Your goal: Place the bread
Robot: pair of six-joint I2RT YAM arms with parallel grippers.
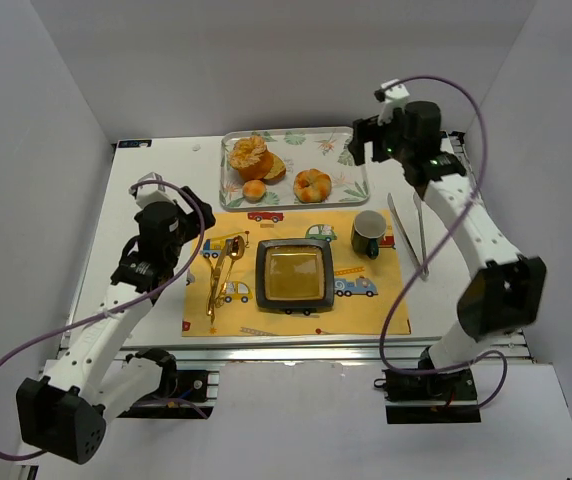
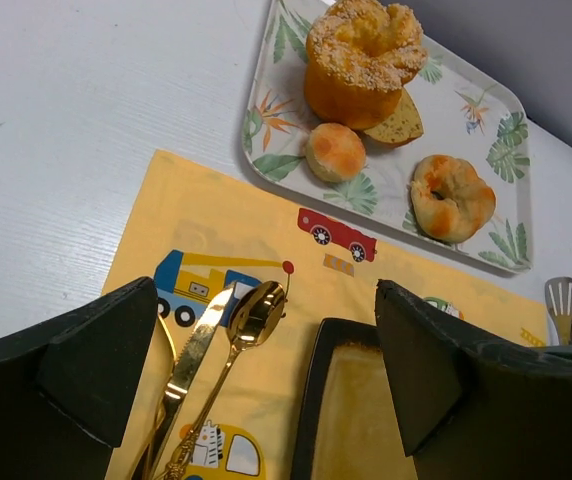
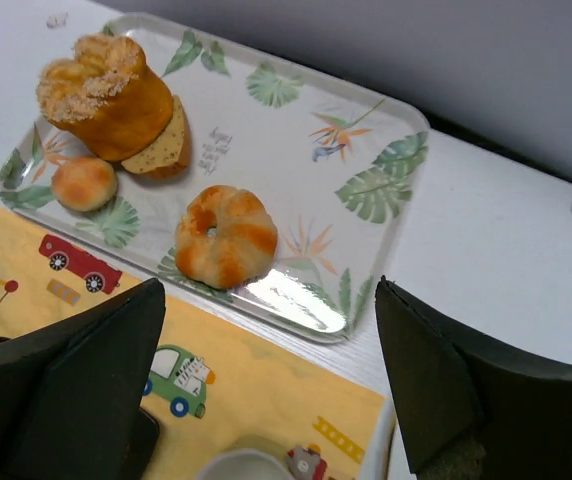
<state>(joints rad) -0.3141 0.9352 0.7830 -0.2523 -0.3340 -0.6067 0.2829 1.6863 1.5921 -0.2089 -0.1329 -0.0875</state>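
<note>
Pincers first: the left black pincer (image 2: 266, 335) and the right black pincer (image 3: 266, 345) are both wide open and hold nothing. At twelve o'clock on the table lies the white tray with green leaves (image 1: 301, 148). On it stands the tall orange sugary bun (image 3: 106, 95). At its four o'clock, touching it, is the thin tan bread slice with brown crust (image 3: 164, 143). I think the slice is light, dry and crumbly, so pinch its free crust edge softly.
</note>
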